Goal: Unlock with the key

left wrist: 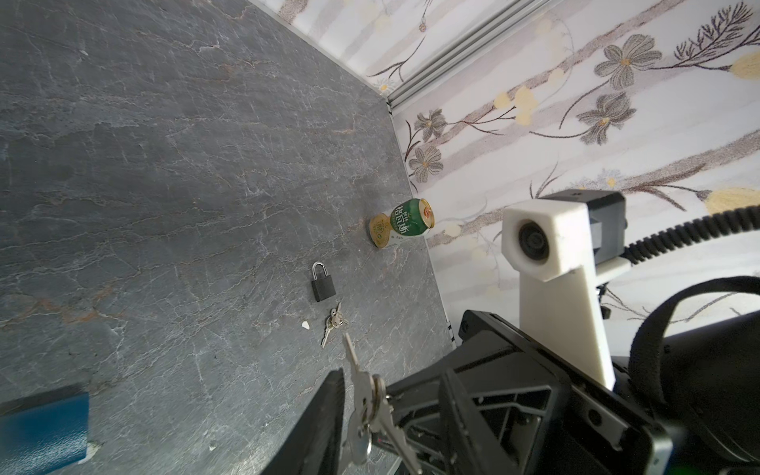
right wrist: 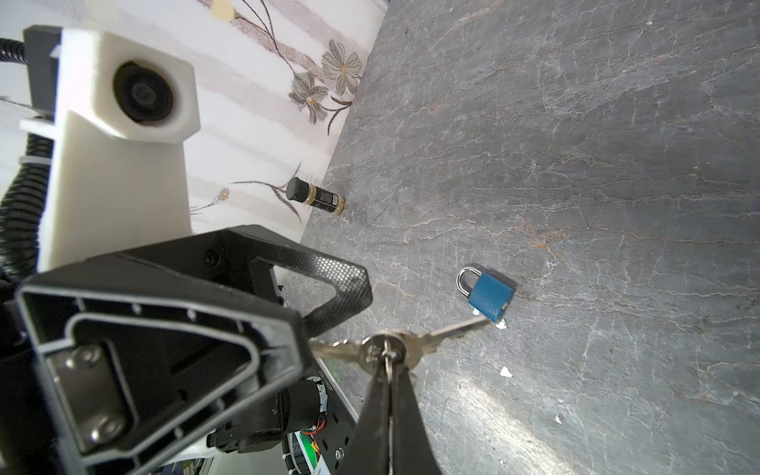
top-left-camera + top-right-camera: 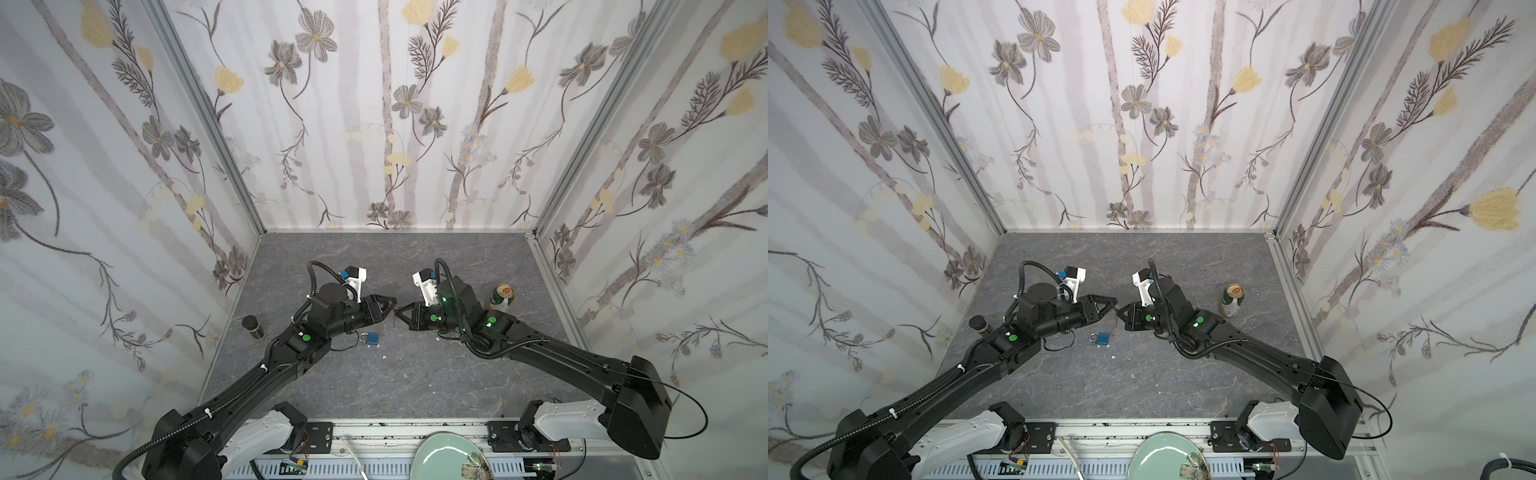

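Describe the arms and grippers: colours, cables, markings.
Left arm and right arm: black links, white base segments, black corrugated conduit, green dot stickers. Left gripper and right gripper: black, triangular open-frame jaws. White camera mounts at the wrists.

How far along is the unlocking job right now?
Done: the key bunch is lifted, pinched by the right gripper, jaws shut. In hand: the left gripper meets it mid-air, one key pointing at its jaws. Left: the blue padlock lies on the table, shackle closed, no key inserted.
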`<state>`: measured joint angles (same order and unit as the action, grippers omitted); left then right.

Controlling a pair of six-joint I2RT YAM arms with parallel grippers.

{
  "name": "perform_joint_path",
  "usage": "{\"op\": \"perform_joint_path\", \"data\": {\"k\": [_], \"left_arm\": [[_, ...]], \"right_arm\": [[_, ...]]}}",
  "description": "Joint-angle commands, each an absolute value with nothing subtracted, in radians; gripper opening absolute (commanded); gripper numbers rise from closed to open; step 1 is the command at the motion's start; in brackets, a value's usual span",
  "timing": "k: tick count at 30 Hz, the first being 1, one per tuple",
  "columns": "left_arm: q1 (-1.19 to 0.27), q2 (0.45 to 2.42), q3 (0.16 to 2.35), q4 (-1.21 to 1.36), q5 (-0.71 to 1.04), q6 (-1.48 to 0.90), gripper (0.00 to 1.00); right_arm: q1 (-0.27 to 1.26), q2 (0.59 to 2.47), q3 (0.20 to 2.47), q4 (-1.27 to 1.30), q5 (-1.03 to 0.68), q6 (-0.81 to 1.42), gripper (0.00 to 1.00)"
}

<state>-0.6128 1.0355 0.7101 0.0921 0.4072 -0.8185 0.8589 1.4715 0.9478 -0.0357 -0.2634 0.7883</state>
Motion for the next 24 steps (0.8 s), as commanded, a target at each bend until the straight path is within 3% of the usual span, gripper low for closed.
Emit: {"op": "perform_joint_path", "data": {"k": [1,4,6,10,13,16,19,24], "left_arm": [[-0.620,1.040,0.717,0.100,0.400,-0.809,0.39],[-0.630,1.048,0.722,0.095,0.397,-0.806,0.29],[-0.637,1.051,0.725,0.087,0.393,-0.798,0.15],[-0.640,1.047,0.726,0.076,0.376,-0.789,0.00],[-0.641,1.042,0.735,0.053,0.362,-0.771,0.00],[-0.640,1.040,0.757,0.007,0.350,-0.738,0.00],[-0.638,1.049,0.797,-0.069,0.330,-0.679,0.00],[-0.629,1.100,0.874,-0.141,0.387,-0.604,0.00]], "right_arm": [[0.856,1.466,0.946,0.011,-0.275,0.802,0.00],[0.853,1.467,0.944,0.011,-0.275,0.808,0.00],[0.850,1.465,0.943,0.011,-0.275,0.810,0.00],[0.849,1.460,0.940,0.014,-0.279,0.810,0.00],[0.846,1.453,0.932,0.018,-0.284,0.805,0.00],[0.836,1.433,0.907,0.029,-0.291,0.794,0.20],[0.795,1.390,0.856,0.054,-0.288,0.775,0.31],[0.739,1.297,0.761,0.179,-0.332,0.739,0.35]]}}
